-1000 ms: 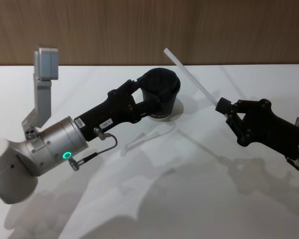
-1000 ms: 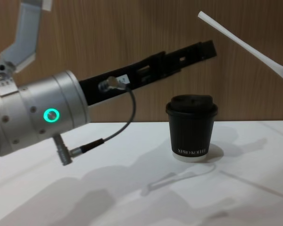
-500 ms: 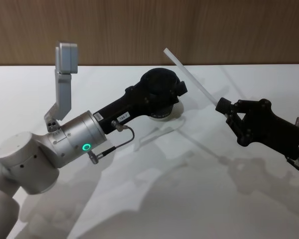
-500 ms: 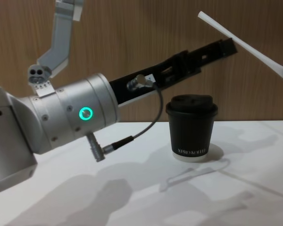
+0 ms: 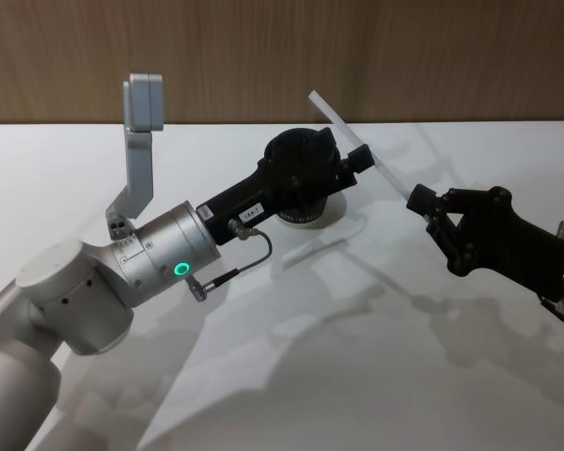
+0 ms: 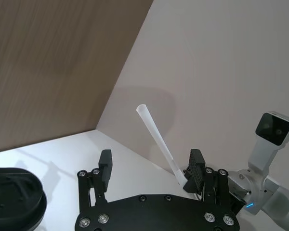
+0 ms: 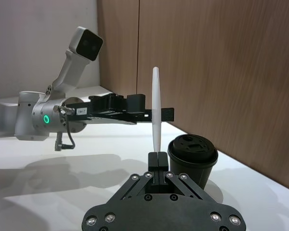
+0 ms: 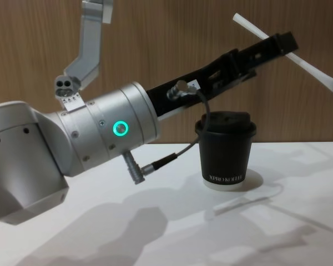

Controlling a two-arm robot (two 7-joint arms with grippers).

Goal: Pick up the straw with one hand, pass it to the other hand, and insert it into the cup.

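My right gripper (image 5: pixel 419 199) hangs at the right, shut on the lower end of the white straw (image 5: pixel 357 143), which slants up and to the left. The straw (image 7: pixel 155 106) stands up from the shut fingers (image 7: pixel 157 156). My left gripper (image 5: pixel 355 162), with a silver wrist and a green ring, reaches across above the black lidded cup (image 5: pixel 299 144) to the straw's middle. Its fingers are open and the straw (image 6: pixel 159 142) passes between them, close to one finger (image 6: pixel 197 168). The cup (image 8: pixel 226 149) stands upright on the table below.
The white table (image 5: pixel 376 376) meets a wooden wall (image 5: pixel 451 56) at the back. A grey cable (image 5: pixel 244 268) loops under the left wrist, and a camera bracket (image 5: pixel 143 103) sticks up from it.
My left arm has pushed forward and to the right over the cup, bringing its open fingers around the straw. The right gripper and the straw have stayed put.
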